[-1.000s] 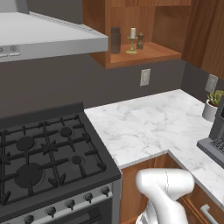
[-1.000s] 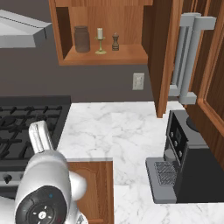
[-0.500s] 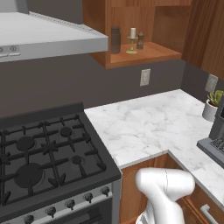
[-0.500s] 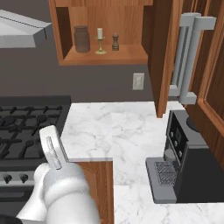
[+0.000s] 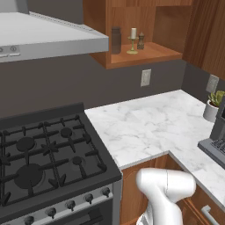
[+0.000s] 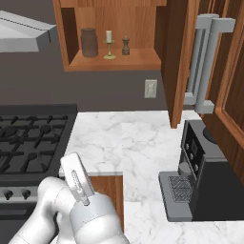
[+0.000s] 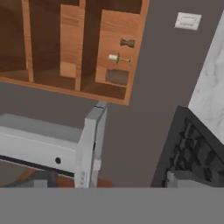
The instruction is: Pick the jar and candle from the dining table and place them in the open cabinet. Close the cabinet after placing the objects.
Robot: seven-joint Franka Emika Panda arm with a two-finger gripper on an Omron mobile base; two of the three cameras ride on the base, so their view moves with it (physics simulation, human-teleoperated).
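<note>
jar (image 6: 89, 42) and candle (image 6: 109, 37) stand in the open cabinet (image 6: 143, 61), top centre of frame; my fingers are spread wide, holding nothing; no writing readable.

1 gas stove (image 5: 44, 162): black, with cast grates over the burners and a row of knobs along its front edge; sits flush against the counter's left end.
1 range hood (image 5: 48, 39): grey metal, mounted above the stove.
1 counter (image 5: 149, 123): white marble with grey veins, L-shaped, over brown wooden fronts.
2 wall outlets (image 5: 146, 78): white, on the dark grey backsplash above the counter.
1 pepper mill (image 6: 126, 45): small, dark, upright on the wall shelf.
1 coffee machine (image 6: 202, 174): black with a grey drip tray, on the counter's right leg.
1 potted plant (image 5: 212, 105): green leaves in a pale pot, near the counter's far right corner.
</note>
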